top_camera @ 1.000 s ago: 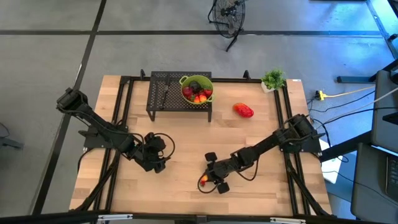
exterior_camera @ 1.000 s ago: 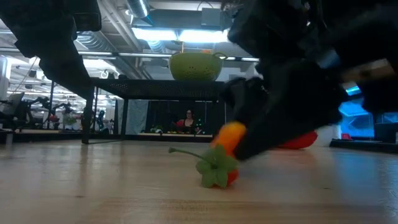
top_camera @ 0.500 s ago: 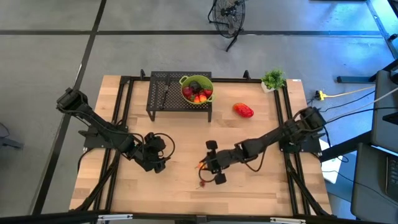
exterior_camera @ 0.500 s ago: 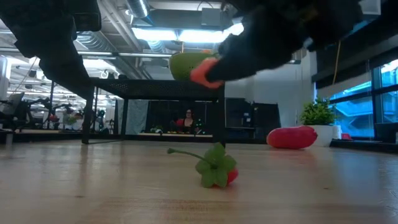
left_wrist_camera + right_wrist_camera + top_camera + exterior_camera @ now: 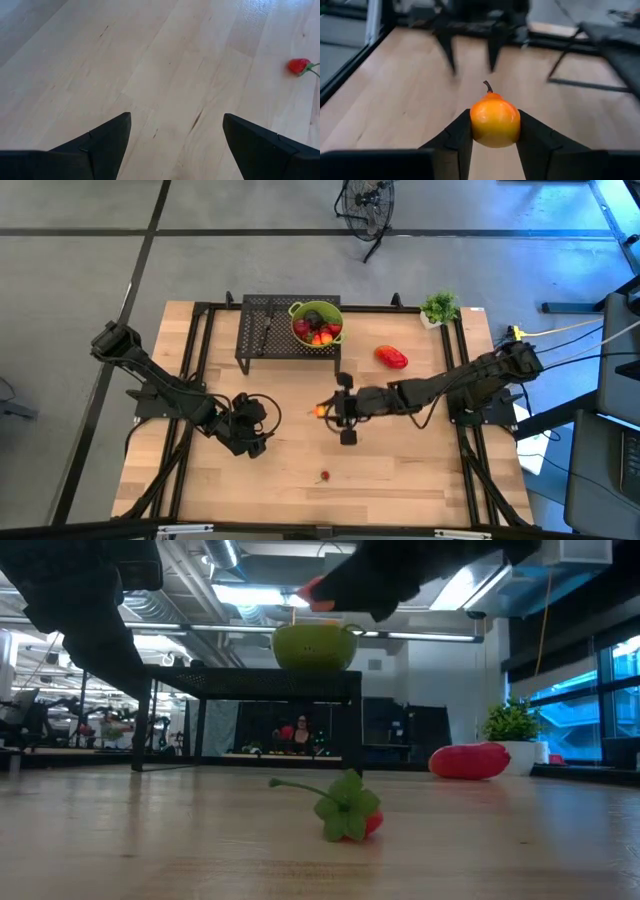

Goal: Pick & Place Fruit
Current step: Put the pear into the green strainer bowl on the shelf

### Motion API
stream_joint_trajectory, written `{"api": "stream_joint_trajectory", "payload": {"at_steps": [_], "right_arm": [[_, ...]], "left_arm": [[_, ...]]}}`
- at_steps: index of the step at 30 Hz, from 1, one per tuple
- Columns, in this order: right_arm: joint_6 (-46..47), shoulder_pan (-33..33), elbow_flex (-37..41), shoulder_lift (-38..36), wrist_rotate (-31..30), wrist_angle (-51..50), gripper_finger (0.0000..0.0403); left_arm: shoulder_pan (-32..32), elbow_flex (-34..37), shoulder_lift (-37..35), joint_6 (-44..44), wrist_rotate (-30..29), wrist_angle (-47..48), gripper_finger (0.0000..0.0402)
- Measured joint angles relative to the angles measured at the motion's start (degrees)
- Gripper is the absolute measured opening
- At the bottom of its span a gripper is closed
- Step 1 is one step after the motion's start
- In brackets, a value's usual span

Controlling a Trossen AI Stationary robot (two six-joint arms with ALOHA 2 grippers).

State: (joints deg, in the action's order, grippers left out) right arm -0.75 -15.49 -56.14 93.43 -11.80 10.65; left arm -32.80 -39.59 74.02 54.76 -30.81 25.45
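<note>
My right gripper point(image 5: 333, 411) is shut on a small orange-yellow fruit point(image 5: 495, 120) with a short dark stem, held high over the table's middle, short of the rack. The fruit also shows in the low view point(image 5: 318, 594). A red strawberry with green leaves point(image 5: 325, 476) lies on its side on the wood near the front edge, also seen in the low view point(image 5: 350, 812) and the left wrist view point(image 5: 299, 65). My left gripper point(image 5: 250, 442) stands open at the left, nothing between its fingers point(image 5: 112, 137). My right gripper pinches the orange-yellow fruit by its two round sides point(image 5: 475, 124) between the two fingers point(image 5: 457, 140). The fingers come from the table's right, slanting slightly down. The fruit is lifted clear of the table, stem end pointing out past the fingertips.
A lime-green bowl point(image 5: 316, 323) holding several fruit pieces sits on a black mesh rack point(image 5: 262, 335) at the far middle. A glossy red oblong fruit point(image 5: 391, 357) lies to the right of the rack. A small potted plant point(image 5: 439, 308) stands at the far right corner.
My right gripper has risen from the table near the front edge and gone toward the far edge and the rack, tipping closer to level. The orange-yellow fruit has gone up with it, lifted clear. The strawberry has stayed where it lay.
</note>
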Motion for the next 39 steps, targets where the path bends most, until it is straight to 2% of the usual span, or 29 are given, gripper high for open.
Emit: {"api": "stream_joint_trajectory", "payload": {"at_steps": [11,24,31,36,39], "right_arm": [[-3.1,7.8,0.0,-5.2,-2.8,3.6,0.0124],[-3.5,16.3,0.0,-5.3,-2.8,12.2,0.0122],[-0.5,20.6,0.0,-5.3,-2.8,15.6,0.0126],[0.3,23.5,-2.5,-5.3,-2.8,12.8,0.0122],[1.1,25.0,-5.7,-5.3,-2.5,7.7,0.0124]], "left_arm": [[0.0,0.0,0.0,0.0,0.0,0.0,0.0313],[0.0,0.0,0.0,0.0,-0.2,-0.1,0.0313],[0.0,0.0,0.0,0.0,-0.3,-0.1,0.0313],[0.0,0.0,0.0,0.0,-0.3,0.0,0.0313],[0.0,0.0,0.0,0.0,-0.3,0.0,0.0313]]}}
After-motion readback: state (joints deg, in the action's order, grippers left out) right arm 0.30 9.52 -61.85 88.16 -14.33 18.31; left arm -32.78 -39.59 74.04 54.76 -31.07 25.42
